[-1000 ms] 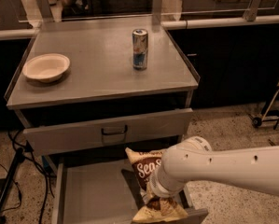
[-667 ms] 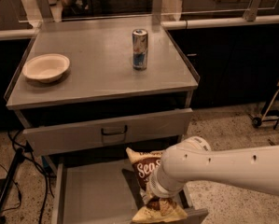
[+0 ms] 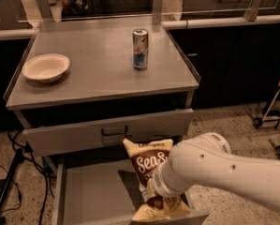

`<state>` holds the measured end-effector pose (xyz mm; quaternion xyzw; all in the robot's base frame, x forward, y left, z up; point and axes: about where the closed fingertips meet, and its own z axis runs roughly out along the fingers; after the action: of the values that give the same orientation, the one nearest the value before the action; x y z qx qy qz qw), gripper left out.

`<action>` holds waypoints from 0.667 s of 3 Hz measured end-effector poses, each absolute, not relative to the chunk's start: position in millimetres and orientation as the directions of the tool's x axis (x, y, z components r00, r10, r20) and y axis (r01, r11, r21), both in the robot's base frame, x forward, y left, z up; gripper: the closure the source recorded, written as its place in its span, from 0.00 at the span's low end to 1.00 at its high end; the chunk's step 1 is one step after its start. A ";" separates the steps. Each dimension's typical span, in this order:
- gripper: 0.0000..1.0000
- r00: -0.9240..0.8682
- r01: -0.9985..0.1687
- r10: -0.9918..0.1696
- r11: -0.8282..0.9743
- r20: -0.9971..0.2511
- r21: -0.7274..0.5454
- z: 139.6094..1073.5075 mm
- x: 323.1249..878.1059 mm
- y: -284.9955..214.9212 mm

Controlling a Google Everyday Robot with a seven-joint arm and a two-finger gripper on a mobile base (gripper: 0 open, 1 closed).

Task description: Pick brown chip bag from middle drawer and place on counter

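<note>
- Standing tall over the open middle drawer (image 3: pixel 90 196), the brown chip bag (image 3: pixel 146 161) looks ready to go up.
- The end effector (image 3: pixel 154 187) sits at its middle, behind the white arm (image 3: pixel 224 172); it is holding the bag.
- The table (image 3: pixel 97 78) above has a can (image 3: pixel 140 48) and a bowl (image 3: pixel 46 67).

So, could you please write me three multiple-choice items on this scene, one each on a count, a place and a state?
1. How many things stand on the counter? A one; B two; C four.
2. Where is the claw? A at the brown chip bag over the middle drawer; B on the counter; C on the floor.
3. The middle drawer is: A shut; B lifted out; C pulled open.
Answers: 1 B, only a bowl and a drink can are there. 2 A, the arm ends at the bag. 3 C, its bare floor shows.
</note>
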<state>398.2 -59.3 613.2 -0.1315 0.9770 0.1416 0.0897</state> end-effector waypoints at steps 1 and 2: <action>1.00 -0.922 -0.319 -0.243 0.918 -0.302 0.235 653.3 382.5 -56.9; 1.00 -0.919 -0.320 -0.243 0.919 -0.309 0.230 657.1 382.7 -57.7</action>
<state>382.7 -57.7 657.1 -0.1453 0.9697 0.1392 0.1384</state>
